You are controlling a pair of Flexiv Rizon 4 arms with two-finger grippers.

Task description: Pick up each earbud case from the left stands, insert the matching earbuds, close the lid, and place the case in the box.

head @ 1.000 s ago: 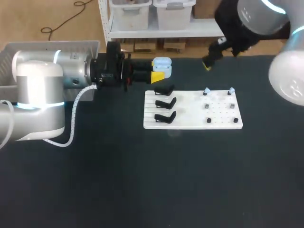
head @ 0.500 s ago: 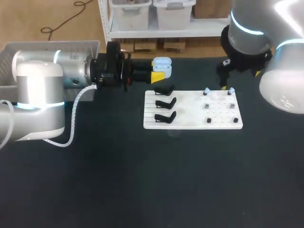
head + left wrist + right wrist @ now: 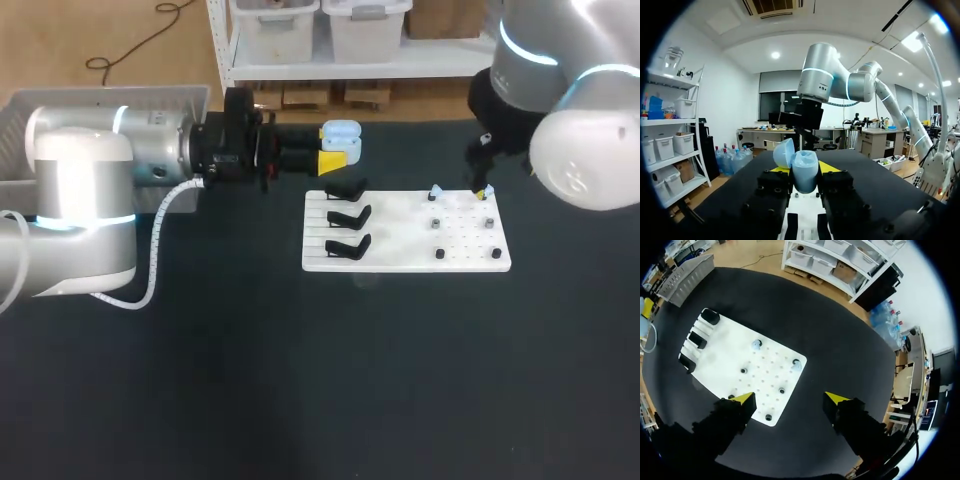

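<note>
Now your spread right claw hung over the board's far-right earbud; your left claw pinched the case.

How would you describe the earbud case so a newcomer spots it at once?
Start at the white board on the dark table. Just beyond its end with the black stands, my left arm's tool juts in sideways. The earbud case is the pale blue rounded shell, lid open, clamped between the yellow tips, not on a stand.
</note>
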